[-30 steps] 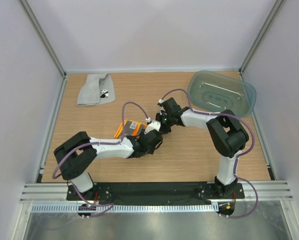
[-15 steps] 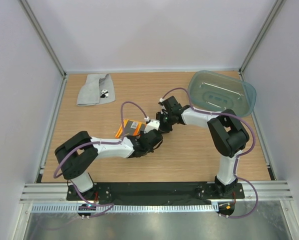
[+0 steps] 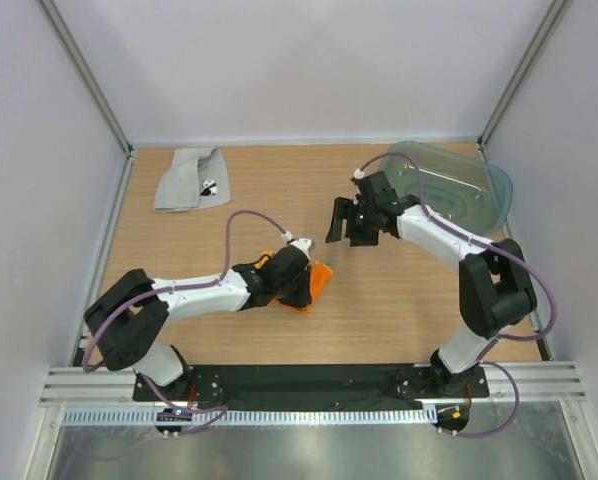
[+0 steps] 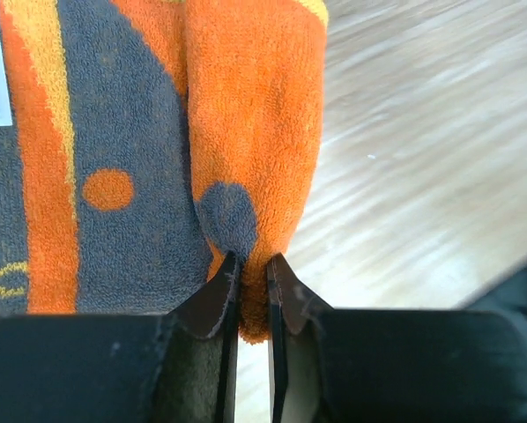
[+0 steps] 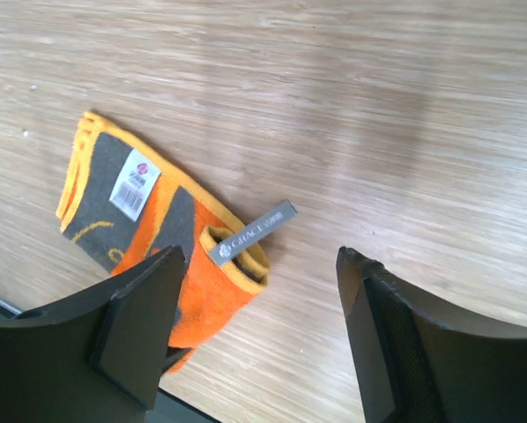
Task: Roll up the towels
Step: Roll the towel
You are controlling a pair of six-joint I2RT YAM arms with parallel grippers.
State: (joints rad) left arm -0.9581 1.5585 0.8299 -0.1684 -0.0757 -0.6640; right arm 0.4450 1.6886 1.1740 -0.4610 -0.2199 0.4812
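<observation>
1. Toward the front of the bench, the left jaws are clenched on the folded-over edge of the orange towel, which lies mid-bench.
2. Beyond it, the right jaws hang spread wide, grasping nothing.
3. In the far left corner lies the grey towel, loosely folded.
4. A blue-green tub sits far right.

First towel is laid at the far left corner of the surface, tub at far right. Second towel is laid centre-front, pinched in left tool; right tool is held between it and tub.
</observation>
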